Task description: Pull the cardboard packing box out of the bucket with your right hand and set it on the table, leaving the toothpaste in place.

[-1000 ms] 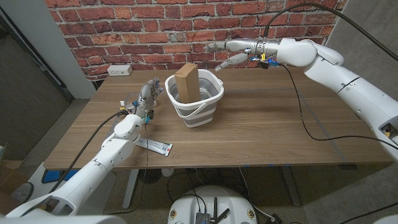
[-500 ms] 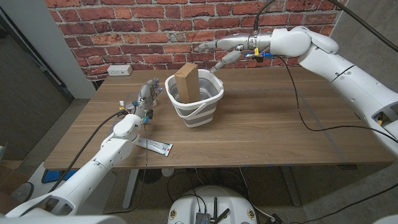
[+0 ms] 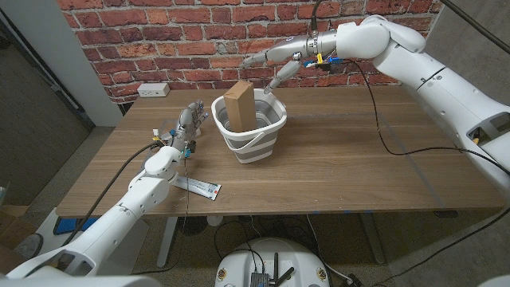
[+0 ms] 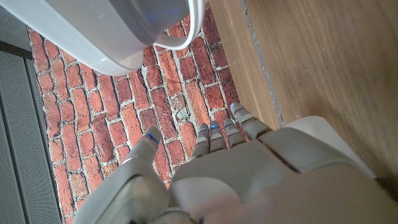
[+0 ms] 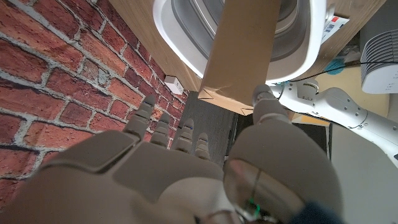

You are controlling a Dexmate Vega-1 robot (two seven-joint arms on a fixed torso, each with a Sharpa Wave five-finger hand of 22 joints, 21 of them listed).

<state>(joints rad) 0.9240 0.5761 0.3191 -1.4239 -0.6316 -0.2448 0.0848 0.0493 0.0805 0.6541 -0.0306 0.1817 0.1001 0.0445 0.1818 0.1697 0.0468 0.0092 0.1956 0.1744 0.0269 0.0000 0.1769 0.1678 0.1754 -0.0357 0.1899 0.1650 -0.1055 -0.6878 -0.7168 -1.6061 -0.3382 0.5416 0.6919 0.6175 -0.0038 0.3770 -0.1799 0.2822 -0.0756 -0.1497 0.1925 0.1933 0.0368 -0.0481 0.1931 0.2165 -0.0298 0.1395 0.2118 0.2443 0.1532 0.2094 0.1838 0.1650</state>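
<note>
Shifted leftward at upper centre, the open, empty right robot hand (image 3: pixel 275 64) is shown above the stiff, light cardboard box (image 3: pixel 240 104), best gripped at its top.

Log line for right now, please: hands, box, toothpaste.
right hand: open, above and behind bucket | cardboard box: upright in bucket, not gripped | left hand: open, idle left of bucket | toothpaste: on table
</note>
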